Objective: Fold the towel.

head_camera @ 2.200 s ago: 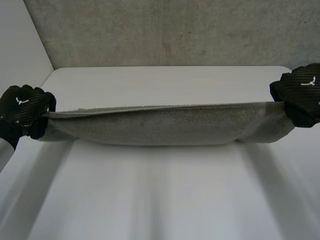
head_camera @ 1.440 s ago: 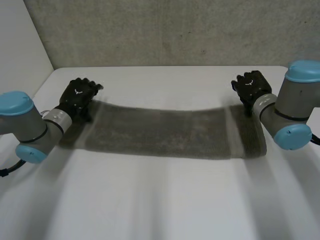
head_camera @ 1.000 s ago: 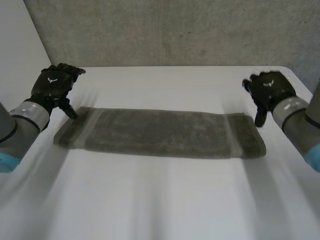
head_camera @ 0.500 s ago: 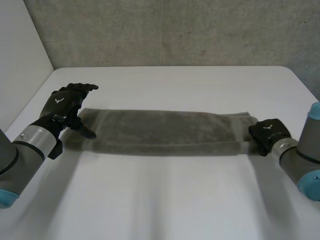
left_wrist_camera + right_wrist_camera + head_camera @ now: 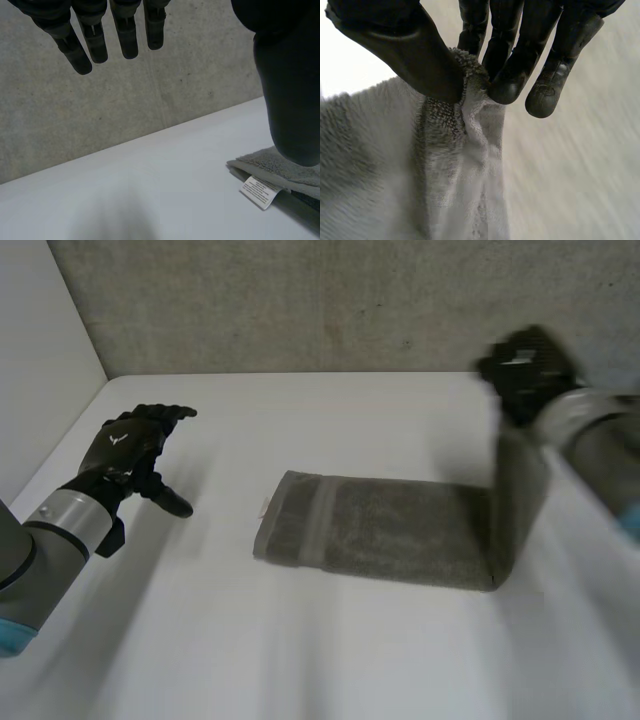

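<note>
Pinching one raised end of the long grey terry towel point(image 5: 380, 530) between right hand point(image 5: 525, 370) thumb and fingers, leaving the rest flat on the white table point(image 5: 300, 660). Holding left hand point(image 5: 125, 450) fingers straight, spread, well apart.

A bare robot laboratory or test bay is suggested: a plain flat white table point(image 5: 330, 660) is set against a rough grey concrete wall point(image 5: 330, 300) beyond the fingertips of the left hand point(image 5: 125, 450), and a smooth white side wall point(image 5: 40, 350) is seen beside that hand.
</note>
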Controlling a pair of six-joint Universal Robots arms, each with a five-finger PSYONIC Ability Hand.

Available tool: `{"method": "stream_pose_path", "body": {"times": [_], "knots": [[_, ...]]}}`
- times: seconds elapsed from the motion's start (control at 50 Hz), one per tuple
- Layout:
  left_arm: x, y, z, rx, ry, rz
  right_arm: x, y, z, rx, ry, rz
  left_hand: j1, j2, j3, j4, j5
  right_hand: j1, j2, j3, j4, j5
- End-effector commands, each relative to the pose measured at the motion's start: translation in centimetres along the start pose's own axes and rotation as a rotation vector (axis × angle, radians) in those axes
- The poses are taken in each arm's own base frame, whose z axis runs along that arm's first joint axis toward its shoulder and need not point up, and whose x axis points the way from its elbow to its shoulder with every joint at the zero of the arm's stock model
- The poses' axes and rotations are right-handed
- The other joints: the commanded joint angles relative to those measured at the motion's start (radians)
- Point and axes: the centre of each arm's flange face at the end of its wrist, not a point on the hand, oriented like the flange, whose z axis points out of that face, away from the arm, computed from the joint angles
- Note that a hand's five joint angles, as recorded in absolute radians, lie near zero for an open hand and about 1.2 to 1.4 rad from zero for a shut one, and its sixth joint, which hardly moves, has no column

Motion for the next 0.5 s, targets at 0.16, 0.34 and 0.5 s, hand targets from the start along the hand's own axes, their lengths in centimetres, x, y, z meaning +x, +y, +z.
{"method": "stream_pose_path", "body": {"times": [0.16,0.34,0.5], "knots": [[1.6,-0.1,0.9,0.012,0.054,0.011,-18.3,-2.6,-2.5,0.077,-0.367,0.022,-0.079,-0.074,-0.065,-0.086,-0.21,-1.029,-1.015,-1.059,-1.054,-1.05],[4.1,-0.2,1.4,0.027,0.127,0.019,-11.9,-1.8,-3.5,-0.069,-0.194,0.188,-0.073,-0.069,-0.059,-0.081,-0.204,-1.134,-1.12,-1.164,-1.16,-1.155],[7.5,0.2,2.1,0.033,0.193,0.024,-9.3,3.8,-6.4,-0.251,-0.176,0.332,-0.067,-0.063,-0.053,-0.075,-0.198,-1.134,-1.12,-1.164,-1.16,-1.155]]}}
